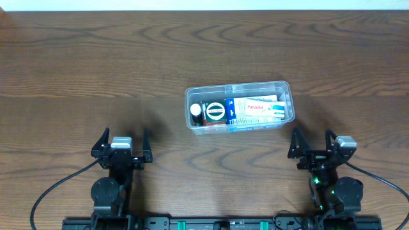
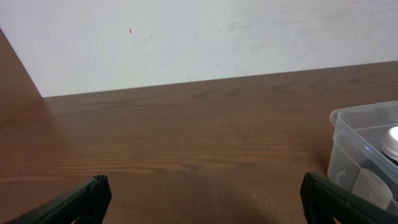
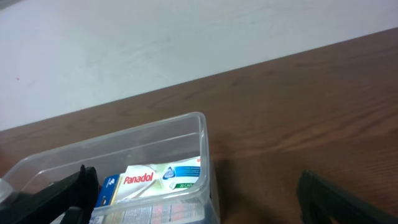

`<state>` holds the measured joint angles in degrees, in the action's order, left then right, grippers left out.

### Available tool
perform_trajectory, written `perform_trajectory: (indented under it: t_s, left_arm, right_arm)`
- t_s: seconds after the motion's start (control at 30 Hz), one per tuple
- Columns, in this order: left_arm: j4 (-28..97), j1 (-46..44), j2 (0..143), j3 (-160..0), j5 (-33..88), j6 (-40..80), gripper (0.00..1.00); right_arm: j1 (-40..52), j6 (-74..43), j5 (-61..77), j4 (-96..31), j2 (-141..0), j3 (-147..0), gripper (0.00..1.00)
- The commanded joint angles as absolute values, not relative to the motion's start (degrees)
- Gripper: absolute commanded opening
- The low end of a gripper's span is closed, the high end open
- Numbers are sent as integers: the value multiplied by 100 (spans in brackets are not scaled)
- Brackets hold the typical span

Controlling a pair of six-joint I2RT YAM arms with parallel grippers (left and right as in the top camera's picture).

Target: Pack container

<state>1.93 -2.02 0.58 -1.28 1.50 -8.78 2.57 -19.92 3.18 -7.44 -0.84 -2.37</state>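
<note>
Step in hand: packing is looking finished, with both arms sitting back at the table's near edge and nothing lying loose on the wood.
Next move: likely none, or only a lid if one is wanted; none is showing.
Container (image 1: 285, 86): the clear tub is sitting right of the table's centre.
Contents: a Panadol box (image 1: 257, 104), a dark bottle with a white cap (image 1: 196, 110) and a round-labelled item (image 1: 215, 112) are lying inside.
Left gripper (image 1: 123, 138): fingers spread, holding nothing.
Right gripper (image 1: 313, 138): fingers spread, holding nothing.
</note>
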Motion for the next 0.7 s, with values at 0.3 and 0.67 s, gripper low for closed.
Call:
perform_trajectory:
  t_s: [0.3,0.67]
  left_arm:
    - [419,-178,23,-23,-3,-832,98]
    - [419,-178,23,-23,-3,-832,98]
  right_arm:
    - [305,-1697,233,-727,-27,-180,99]
    - [305,-1013,237,-731,-27,-180,99]
